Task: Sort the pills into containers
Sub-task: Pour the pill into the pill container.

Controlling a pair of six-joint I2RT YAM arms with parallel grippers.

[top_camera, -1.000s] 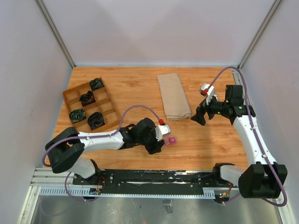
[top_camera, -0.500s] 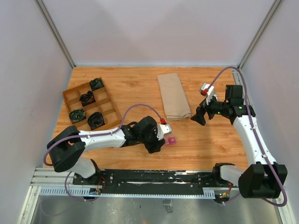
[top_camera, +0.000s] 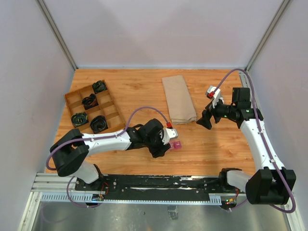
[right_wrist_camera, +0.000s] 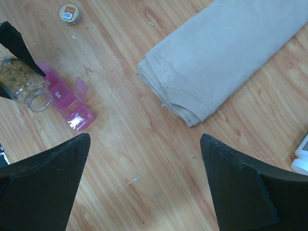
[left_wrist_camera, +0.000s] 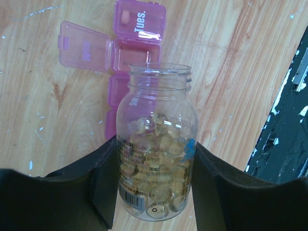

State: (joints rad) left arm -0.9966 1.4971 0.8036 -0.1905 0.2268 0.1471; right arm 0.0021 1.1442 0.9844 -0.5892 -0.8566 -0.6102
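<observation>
Translucent pink containers point(left_wrist_camera: 136, 51), clear ribbed-neck bottle point(left_wrist_camera: 156, 159)

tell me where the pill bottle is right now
In the left wrist view the pill bottle is gripped in the left pincer, its open mouth close by the pink containers; from above, that is near the table's front edge, centre.

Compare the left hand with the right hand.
The left hand grips an uncapped clear pill bottle; the right hand is wide open and empty. The left hand is at the pink containers; the right hand hangs near the folded cloth. Both are black and two-fingered.
</observation>
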